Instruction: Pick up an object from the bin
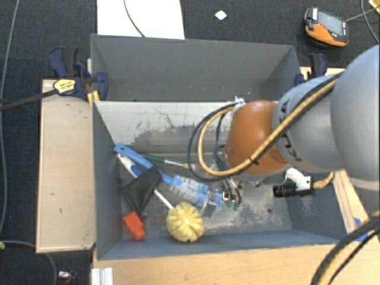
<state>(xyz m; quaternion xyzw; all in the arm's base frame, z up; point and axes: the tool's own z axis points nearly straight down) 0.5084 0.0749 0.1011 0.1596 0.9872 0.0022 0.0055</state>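
Note:
My gripper (pixel 230 196) hangs low over the bin floor, right of the middle, under the orange wrist cover. Its tip is right beside the right end of a clear plastic bottle with blue markings (pixel 189 190), which lies on its side. Whether they touch I cannot tell. A yellow ridged ball (pixel 185 222) on a white stick (pixel 163 199) sits just below and left of the bottle, near the front wall.
Further left lie a black folded piece (pixel 140 190), a blue-handled brush (pixel 132 158) and a small orange-red block (pixel 134 226) in the front left corner. Bare, scuffed floor runs along the back wall and to the gripper's right. The arm and its cables cover the bin's right side.

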